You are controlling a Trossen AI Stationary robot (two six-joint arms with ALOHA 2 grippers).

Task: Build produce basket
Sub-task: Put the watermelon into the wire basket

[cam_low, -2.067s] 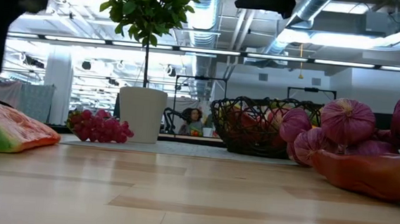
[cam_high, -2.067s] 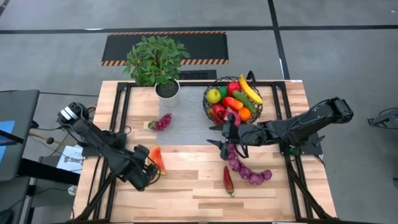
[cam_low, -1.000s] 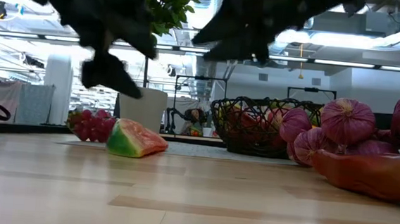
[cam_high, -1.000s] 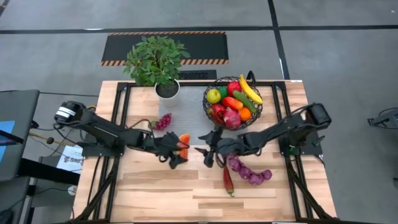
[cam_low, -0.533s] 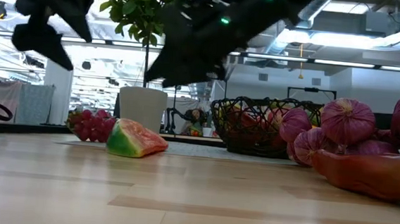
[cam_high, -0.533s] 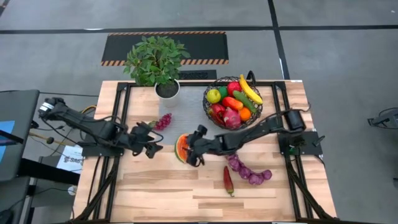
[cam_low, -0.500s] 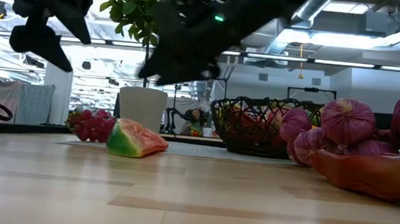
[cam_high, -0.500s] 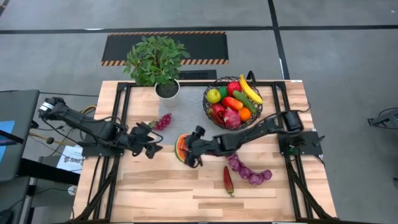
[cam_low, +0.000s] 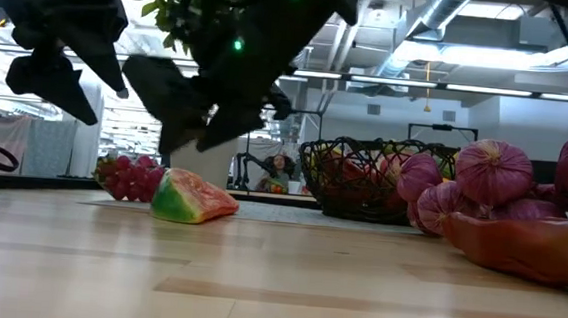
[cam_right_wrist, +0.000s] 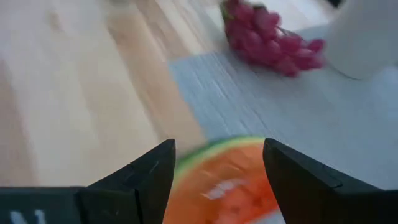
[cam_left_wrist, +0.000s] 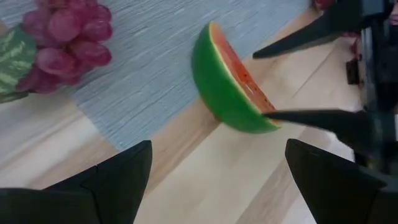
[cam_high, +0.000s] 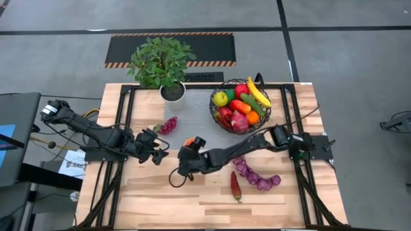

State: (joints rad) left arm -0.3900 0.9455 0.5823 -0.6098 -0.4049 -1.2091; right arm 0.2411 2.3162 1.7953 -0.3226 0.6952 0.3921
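Note:
The dark wire basket (cam_high: 239, 106) stands at the far right, filled with produce: a banana, an apple, red and orange pieces. A watermelon slice (cam_left_wrist: 233, 87) lies on its rind at the near edge of the grey mat (cam_high: 192, 128). My right gripper (cam_high: 187, 149) is open just above the slice (cam_right_wrist: 224, 180), one finger on either side (cam_low: 201, 123). My left gripper (cam_high: 154, 153) is open and empty, to the left of the slice (cam_low: 193, 198). Purple grapes (cam_high: 167, 125) lie on the mat beside the plant pot.
A potted plant (cam_high: 160, 64) in a white pot stands at the far left. A string of purple onions (cam_high: 257, 176) and a red chilli (cam_high: 236, 186) lie on the wood near the right. Bare wood lies along the near edge.
My right gripper has reached toward the table's left, come over the watermelon slice and gone down, still open. My left gripper has moved a little toward the far edge. The slice has moved toward the middle of the table.

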